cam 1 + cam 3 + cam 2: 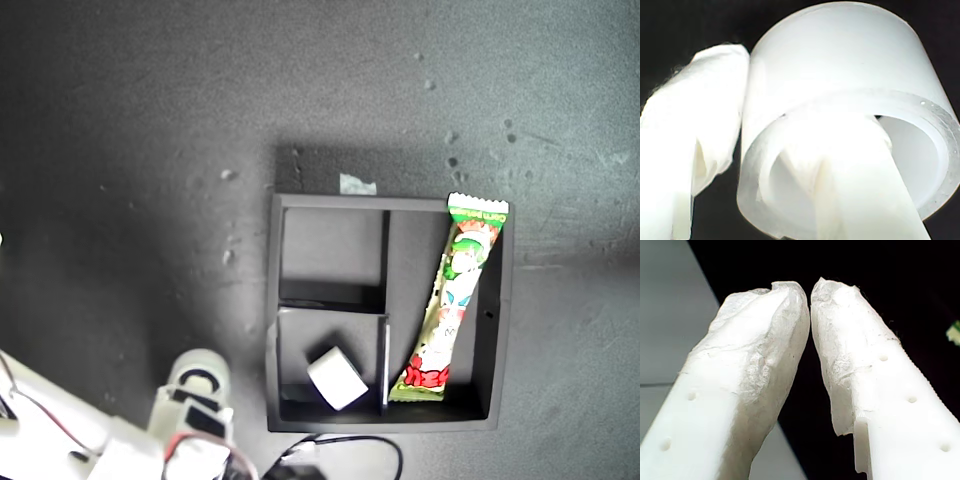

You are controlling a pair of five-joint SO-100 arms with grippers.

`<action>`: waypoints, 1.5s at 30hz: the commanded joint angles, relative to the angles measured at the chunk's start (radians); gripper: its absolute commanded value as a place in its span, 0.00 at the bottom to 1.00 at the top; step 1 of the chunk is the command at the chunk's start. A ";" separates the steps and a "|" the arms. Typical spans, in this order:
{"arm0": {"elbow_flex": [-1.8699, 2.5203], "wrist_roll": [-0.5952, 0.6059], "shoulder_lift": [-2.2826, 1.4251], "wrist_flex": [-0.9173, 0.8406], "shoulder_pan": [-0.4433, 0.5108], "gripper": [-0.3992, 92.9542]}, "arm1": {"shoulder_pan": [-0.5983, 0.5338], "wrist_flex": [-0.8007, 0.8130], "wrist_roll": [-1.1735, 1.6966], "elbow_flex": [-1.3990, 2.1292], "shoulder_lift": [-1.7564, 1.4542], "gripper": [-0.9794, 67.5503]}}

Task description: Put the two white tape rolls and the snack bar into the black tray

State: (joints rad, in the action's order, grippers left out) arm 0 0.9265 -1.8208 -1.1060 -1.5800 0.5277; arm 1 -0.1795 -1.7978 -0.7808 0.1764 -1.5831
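My second gripper (782, 150) pinches a white tape roll (840, 75), one finger (700, 125) pressed on its outer wall and the other inside its core. My first gripper (810, 295) has its jaws nearly pressed together, tips almost touching, with nothing between them. In the exterior view, the black tray (497, 340) holds another white tape roll (337, 378) and the snack bar (453, 300) in separate compartments.
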 commanded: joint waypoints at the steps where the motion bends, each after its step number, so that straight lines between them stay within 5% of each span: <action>1: -0.341 0.140 -0.115 -0.209 -0.084 0.00 | -0.008 0.000 -0.028 -0.051 -0.032 0.01; 5: -0.615 0.316 -0.103 -0.249 -0.176 0.00 | 0.008 0.000 -0.071 -0.025 -0.032 0.01; 15: -0.943 0.512 0.252 -0.252 -0.344 0.00 | -0.011 0.029 -0.109 0.124 -0.021 0.01; 34: -0.946 0.443 0.477 -0.255 -0.362 0.01 | -0.058 0.101 -0.110 0.272 -0.021 0.01; 39: -0.948 0.431 0.483 -0.255 -0.333 0.17 | -0.048 0.101 -0.117 0.282 -0.029 0.01; 45: -0.930 0.431 0.433 -0.256 -0.316 0.20 | -0.031 0.098 -0.115 0.285 -0.031 0.01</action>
State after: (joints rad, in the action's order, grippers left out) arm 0 0.0184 -1.3744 -0.6059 -1.8178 0.2071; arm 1 -0.2148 -1.7165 -0.8943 0.4648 -1.5831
